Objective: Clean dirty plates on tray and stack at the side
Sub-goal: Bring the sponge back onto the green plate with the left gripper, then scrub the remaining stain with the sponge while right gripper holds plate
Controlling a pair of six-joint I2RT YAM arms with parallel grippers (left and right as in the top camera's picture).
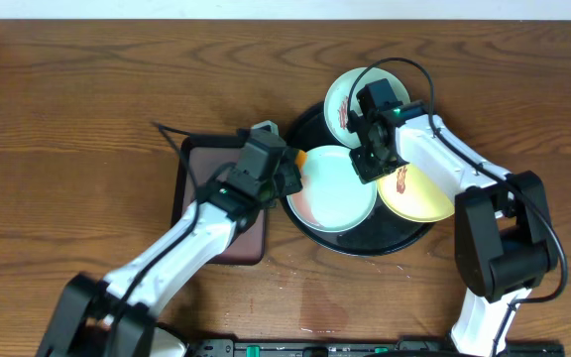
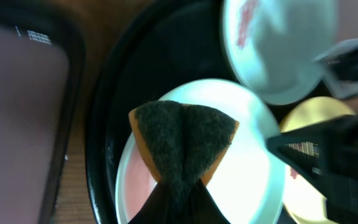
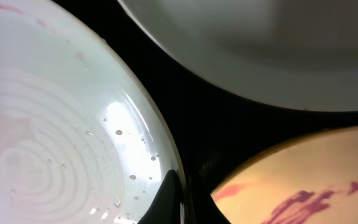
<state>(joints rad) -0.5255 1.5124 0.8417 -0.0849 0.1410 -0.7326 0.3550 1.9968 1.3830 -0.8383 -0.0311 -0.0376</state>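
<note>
Two robot arms meet over a round black tray (image 1: 365,241) on a wooden table (image 1: 67,99), where three small plates lie close together. The left gripper (image 1: 287,171) is clamped tight on a sponge (image 2: 182,140) — orange body, dark green scouring face. It holds the sponge over the left edge of the leftmost plate (image 1: 337,193), a light blue one lying in the tray's left part. Whether the sponge touches the plate cannot be told. That plate shines wet, beaded with droplets, with a faint pink wash across its left part. The right gripper (image 1: 368,167) is closed, its dark tip at the same plate's right rim, in the gap before the yellow plate (image 1: 426,200). Whether it pinches the rim cannot be told. The yellow plate, at the tray's right side, carries a reddish smear. So does the far plate (image 1: 348,94) — light blue, at the tray's back edge, partly under the right arm's wrist. A brown tray (image 1: 198,164), rectangular, sits just left of the black one, under the left arm.
</note>
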